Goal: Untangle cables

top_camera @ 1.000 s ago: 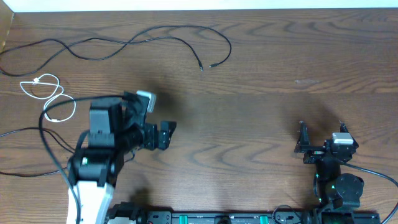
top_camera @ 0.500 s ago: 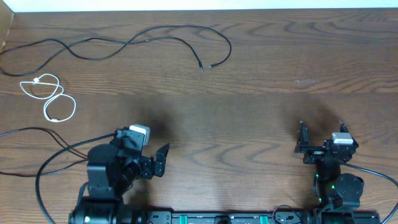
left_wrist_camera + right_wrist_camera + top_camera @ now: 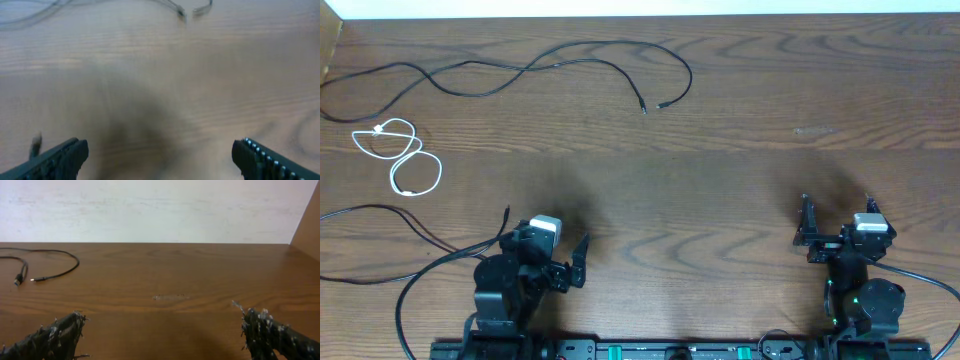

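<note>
Overhead: the two long thin black cords (image 3: pixel 688 68) lay along the far side of the brown wood-grain desk (image 3: pixel 740 150), apparently crossing each other left of centre, with both plug ends near the middle. The short white looped cord (image 3: pixel 383 129) sat apart from them at far left. The left end effector (image 3: pixel 546 238) and right end effector (image 3: pixel 837 215) were both at the near edge, the left still moving and the right parked, both with jaws spread wide and holding nothing.

Risk: the black cords ran off the left edge, so a pull there might drag them off the desk. The arm's own thicker black cable (image 3: pixel 380 212) lay near the white cord (easy to snag or grab by mistake). Cords this thin could also slip a wide grasp.

Left wrist: blurred. The left end effector (image 3: pixel 162 160) was spread over bare wood, with the black cords and plug ends (image 3: pixel 182 12) at the top and another black cable tip by the left finger. It showed nothing of the white cord.

Right wrist: the right end effector (image 3: pixel 162 340) was spread. It added a low side look at the black loop (image 3: pixel 65 267) lying flat, plus the back wall. Only the overhead showed the crossings.
</note>
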You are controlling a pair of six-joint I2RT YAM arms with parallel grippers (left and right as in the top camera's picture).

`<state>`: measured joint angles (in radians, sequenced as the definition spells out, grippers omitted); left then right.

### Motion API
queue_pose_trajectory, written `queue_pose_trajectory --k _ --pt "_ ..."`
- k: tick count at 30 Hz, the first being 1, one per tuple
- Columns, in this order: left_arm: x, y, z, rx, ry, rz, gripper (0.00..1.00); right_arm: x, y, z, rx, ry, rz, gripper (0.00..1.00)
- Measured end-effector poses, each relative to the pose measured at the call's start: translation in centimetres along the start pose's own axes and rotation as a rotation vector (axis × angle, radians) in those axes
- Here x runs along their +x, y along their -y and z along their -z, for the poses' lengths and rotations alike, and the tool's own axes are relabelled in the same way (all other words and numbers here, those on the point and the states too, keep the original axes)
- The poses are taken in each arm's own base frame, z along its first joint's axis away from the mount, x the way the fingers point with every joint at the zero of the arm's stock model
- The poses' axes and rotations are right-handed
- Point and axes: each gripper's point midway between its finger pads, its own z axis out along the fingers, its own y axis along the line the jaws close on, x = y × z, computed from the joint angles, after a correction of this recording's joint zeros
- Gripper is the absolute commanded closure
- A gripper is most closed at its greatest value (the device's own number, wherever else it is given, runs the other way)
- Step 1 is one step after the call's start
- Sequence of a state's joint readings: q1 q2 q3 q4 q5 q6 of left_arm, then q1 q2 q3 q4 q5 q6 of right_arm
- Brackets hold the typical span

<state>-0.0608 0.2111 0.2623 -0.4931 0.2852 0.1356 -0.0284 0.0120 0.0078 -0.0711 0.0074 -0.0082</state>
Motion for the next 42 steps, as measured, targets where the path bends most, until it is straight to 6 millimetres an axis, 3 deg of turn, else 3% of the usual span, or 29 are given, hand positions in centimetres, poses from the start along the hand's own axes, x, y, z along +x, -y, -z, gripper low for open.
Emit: queue_pose_trajectory --k 6,14,27,42 --pt "-2.2 -0.5 -1.1 -0.018 0.209 -0.049 0.02 0.0 0.0 0.0 0.0 0.0 0.0 0.01" --pt "-4.5 -1.6 -0.9 -0.081 0.404 -0.036 0.02 0.0 0.0 0.0 0.0 0.0 0.0 0.01" --pt "-4.0 -5.1 -0.2 -0.235 0.433 0.179 0.02 0.0 0.0 0.0 0.0 0.0 0.0 0.01" --pt "-4.0 -4.8 -0.3 -0.257 0.413 0.034 0.02 0.0 0.0 0.0 0.0 0.0 0.0 0.01"
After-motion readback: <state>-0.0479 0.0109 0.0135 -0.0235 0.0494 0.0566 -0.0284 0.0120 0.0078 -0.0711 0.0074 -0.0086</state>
